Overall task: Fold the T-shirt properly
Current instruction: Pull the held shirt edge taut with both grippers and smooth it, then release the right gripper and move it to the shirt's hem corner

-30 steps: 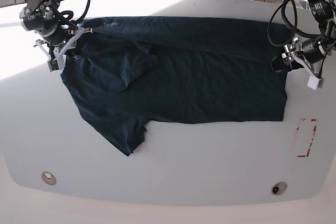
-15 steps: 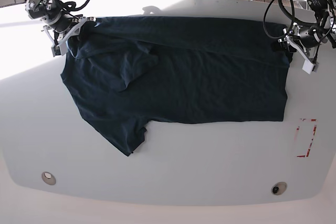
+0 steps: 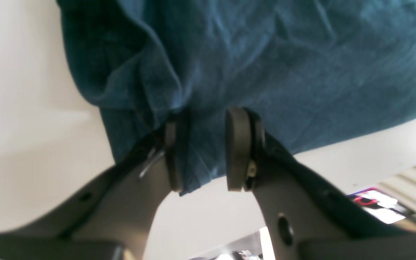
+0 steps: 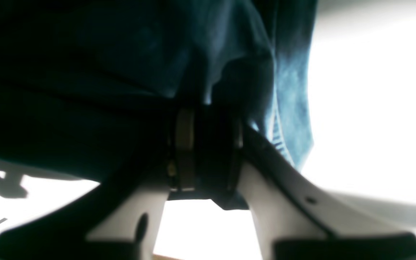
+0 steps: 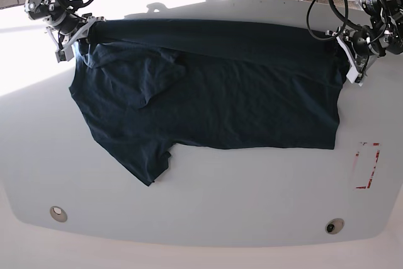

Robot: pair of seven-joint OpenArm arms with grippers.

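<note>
left gripper [image 3: 202, 153] is narrowed on a corner of the t-shirt [image 3: 265, 65]; in the left wrist view cloth runs between the two pads and a small tip of fabric pokes out below them, so it reads as a pinch on the hem corner. in the base view this gripper [image 5: 351, 55] sits at the upper right of the frame, touching the shirt's right end.

right gripper [image 4: 208, 151] is also narrowed, with dark cloth bunched between its pads; that view is heavily backlit, so the exact fold it holds is hard to read, but fabric clearly fills the gap. in the base view it [image 5: 74, 29] is at the upper left of the frame, on the shirt's far left corner near the shoulder.

the t-shirt [image 5: 208, 92] lies across the middle of the white table [image 5: 208, 218], long axis left to right in the frame. its far edge is stretched between the two grippers as a lifted band along the top; the rest spreads flat toward the bottom of the frame, one sleeve sticking out at lower left.

key relation: shirt body lies below both grippers in the base view, so the held edge likely has to travel toward the bottom of the frame, both arms together, each equally near its own end. uneven pull would probably skew the fold.
</note>
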